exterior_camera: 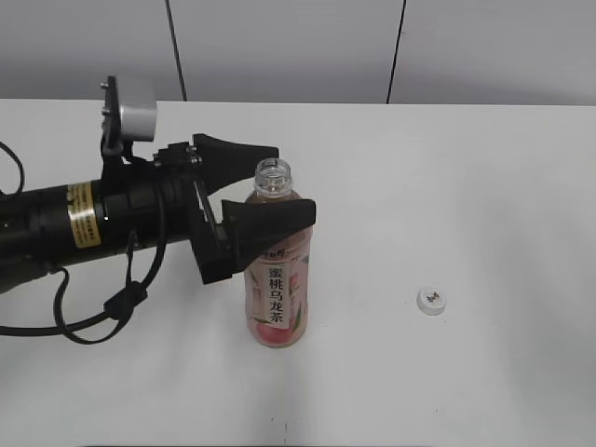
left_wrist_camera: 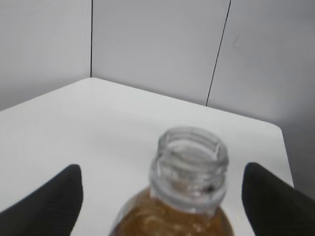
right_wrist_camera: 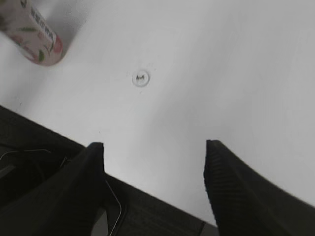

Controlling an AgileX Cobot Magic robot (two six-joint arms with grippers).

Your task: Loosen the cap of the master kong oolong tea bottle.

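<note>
Already the cap (exterior_camera: 431, 301) lies on the table (exterior_camera: 484, 186); the left pincer (exterior_camera: 270, 182), spread around the bottle (exterior_camera: 277, 279), should retreat without tipping it.

A plain white table (exterior_camera: 466, 186) carries two things. The tea bottle (exterior_camera: 277, 298) stands upright on it, its neck open. The small white cap (exterior_camera: 432, 301) lies flat on the tabletop, well apart to the bottle's right.
</note>
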